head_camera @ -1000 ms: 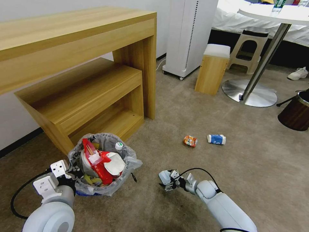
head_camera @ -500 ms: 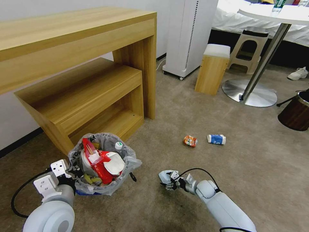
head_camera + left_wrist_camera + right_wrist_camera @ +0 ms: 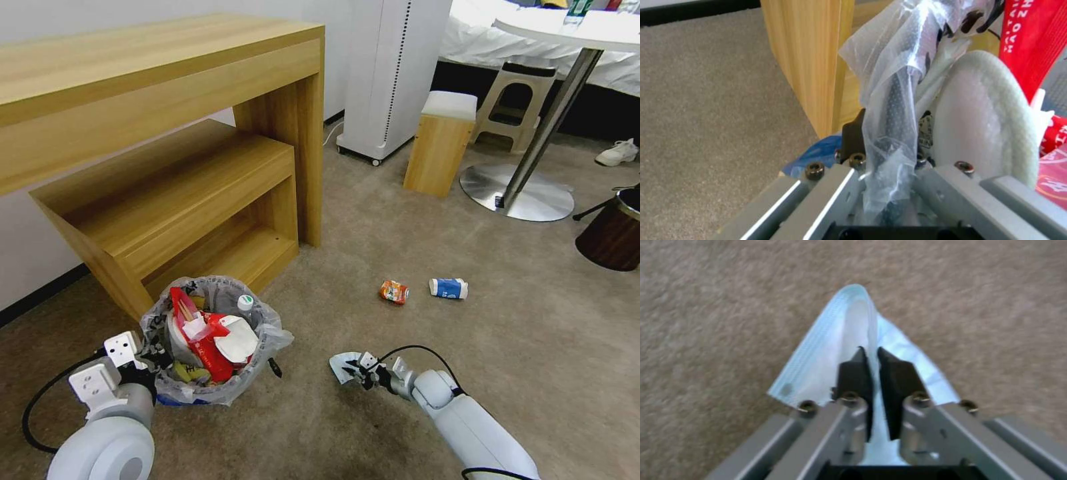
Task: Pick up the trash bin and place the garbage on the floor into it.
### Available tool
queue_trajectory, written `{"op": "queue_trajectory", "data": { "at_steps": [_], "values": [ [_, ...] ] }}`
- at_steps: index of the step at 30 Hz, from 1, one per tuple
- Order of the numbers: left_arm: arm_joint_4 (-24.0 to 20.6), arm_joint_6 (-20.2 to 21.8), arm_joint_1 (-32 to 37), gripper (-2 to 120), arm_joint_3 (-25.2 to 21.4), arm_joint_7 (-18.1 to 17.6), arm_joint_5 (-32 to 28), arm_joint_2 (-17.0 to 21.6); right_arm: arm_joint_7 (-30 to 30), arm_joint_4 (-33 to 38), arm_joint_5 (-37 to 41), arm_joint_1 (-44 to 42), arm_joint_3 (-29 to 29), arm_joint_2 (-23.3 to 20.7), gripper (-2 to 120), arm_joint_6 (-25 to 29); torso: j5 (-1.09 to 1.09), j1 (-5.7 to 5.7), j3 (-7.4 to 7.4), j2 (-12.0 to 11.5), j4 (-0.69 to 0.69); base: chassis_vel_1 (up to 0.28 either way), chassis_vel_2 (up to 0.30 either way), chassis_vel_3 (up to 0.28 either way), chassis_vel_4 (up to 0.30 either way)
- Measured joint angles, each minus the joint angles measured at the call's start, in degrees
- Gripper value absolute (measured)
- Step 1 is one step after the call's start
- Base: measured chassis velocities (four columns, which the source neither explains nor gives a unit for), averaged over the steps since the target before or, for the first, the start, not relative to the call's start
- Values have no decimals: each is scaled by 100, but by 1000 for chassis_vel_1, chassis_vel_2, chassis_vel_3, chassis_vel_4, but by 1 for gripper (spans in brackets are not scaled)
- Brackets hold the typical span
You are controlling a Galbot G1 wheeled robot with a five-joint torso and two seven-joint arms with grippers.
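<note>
Right tool (image 3: 869, 355) pinches only a thin fold of the blue face mask low over the floor (image 3: 467, 347), left tool (image 3: 887, 160) clamps the bin (image 3: 213, 393) rim beside the bench (image 3: 167, 200); flimsy mask could slip before reaching it.

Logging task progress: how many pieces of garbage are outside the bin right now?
3: an orange can and a blue-white cup lying side by side on the carpet, and a pale-blue face mask pinched in the right gripper.
</note>
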Motion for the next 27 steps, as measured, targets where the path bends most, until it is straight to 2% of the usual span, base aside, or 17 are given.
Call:
{"op": "queue_trajectory", "data": {
  "at_steps": [1,4,6,8,11,12,15,16,18,19,22,23,27],
  "values": [
    [0,-5,6,0,2,3,16,-2,59,47,62,-21,-2,-42,0,32,0,0,0,0,0,0,0,0,0],
    [1,-11,23,0,10,13,37,-5,182,255,252,-101,-9,-195,0,122,1,0,0,0,-1,0,0,0,0],
    [4,-14,37,0,16,18,53,-4,315,790,611,-230,-12,-485,0,308,-1,0,0,0,-1,0,0,0,0],
    [5,-15,39,0,18,19,57,-4,320,927,742,-252,-13,-548,0,381,0,0,0,0,-1,0,0,0,0],
    [23,-37,61,0,33,58,135,-5,182,1926,1625,-329,-11,-917,0,743,-1,0,0,0,0,0,0,0,0],
    [23,-37,61,0,33,58,135,-5,182,1926,1625,-329,-11,-917,0,743,-1,0,0,0,0,0,0,0,0],
    [28,-51,77,0,51,85,178,-14,-190,2698,2543,-315,-55,-1190,0,903,-1,0,0,1,-1,0,0,0,0],
    [28,-51,77,0,51,85,178,-14,-190,2698,2543,-315,-55,-1190,0,903,-1,0,0,1,-1,0,0,0,0],
    [28,-53,101,0,60,91,194,-15,-658,3218,3186,-222,-107,-1302,0,987,-1,0,0,1,-1,0,0,0,0],
    [28,-53,101,0,60,91,194,-15,-658,3218,3186,-222,-107,-1302,0,987,-1,0,0,1,-1,0,0,0,0],
    [7,-52,155,0,94,91,218,-20,-1589,3752,4046,-24,-159,-1343,0,990,-1,0,0,1,0,0,0,0,0],
    [7,-52,155,0,94,91,218,-20,-1589,3752,4046,-24,-159,-1343,0,990,-1,0,0,1,0,0,0,0,0],
    [4,-53,218,0,147,93,249,7,-2251,3906,4478,284,-296,-1298,0,906,-1,0,0,1,-1,0,0,0,0]
  ]
}}
